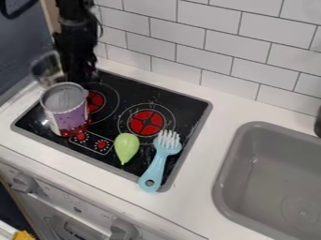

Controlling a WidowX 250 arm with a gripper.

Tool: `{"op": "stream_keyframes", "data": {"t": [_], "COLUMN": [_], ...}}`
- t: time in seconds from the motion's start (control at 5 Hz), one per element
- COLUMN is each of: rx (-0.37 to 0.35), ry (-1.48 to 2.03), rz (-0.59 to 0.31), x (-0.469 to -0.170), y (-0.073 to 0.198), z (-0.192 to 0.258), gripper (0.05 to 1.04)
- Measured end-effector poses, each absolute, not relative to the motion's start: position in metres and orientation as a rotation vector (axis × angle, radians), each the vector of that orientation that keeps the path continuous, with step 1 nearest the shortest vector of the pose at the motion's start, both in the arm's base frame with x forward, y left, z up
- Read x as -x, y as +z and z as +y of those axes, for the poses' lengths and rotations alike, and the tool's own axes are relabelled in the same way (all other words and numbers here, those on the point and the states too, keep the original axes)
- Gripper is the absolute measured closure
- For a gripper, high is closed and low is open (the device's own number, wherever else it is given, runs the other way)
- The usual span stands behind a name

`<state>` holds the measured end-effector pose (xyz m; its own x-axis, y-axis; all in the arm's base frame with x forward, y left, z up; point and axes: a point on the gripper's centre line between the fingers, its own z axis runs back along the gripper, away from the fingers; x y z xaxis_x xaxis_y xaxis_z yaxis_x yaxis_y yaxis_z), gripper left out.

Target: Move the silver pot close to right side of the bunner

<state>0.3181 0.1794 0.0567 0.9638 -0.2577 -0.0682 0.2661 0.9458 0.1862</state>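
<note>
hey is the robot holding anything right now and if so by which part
I can't tell: the gripper is close beside the silver pot, but any hold is unclear.

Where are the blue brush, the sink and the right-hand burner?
Blue brush [156, 165]: camera view, on its handle.
Sink [271, 174]: camera view, on its bare inside.
Right-hand burner [145, 115]: camera view, on its red middle.

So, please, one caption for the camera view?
Silver pot behind the purple-labelled can; green toy and blue brush lie on the stove.
</note>
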Motion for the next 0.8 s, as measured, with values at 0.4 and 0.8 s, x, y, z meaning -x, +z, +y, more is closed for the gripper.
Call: {"op": "stream_keyframes", "data": {"t": [0.4, 0.8], "rx": [-0.282, -0.323], "ry": [-0.522, -0.934], "rz": [-0.097, -0.202], "x": [-0.311, -0.294], "y": [0.118, 0.127], "z": [0.162, 0.077], "gripper": [1.0, 1.0]}}
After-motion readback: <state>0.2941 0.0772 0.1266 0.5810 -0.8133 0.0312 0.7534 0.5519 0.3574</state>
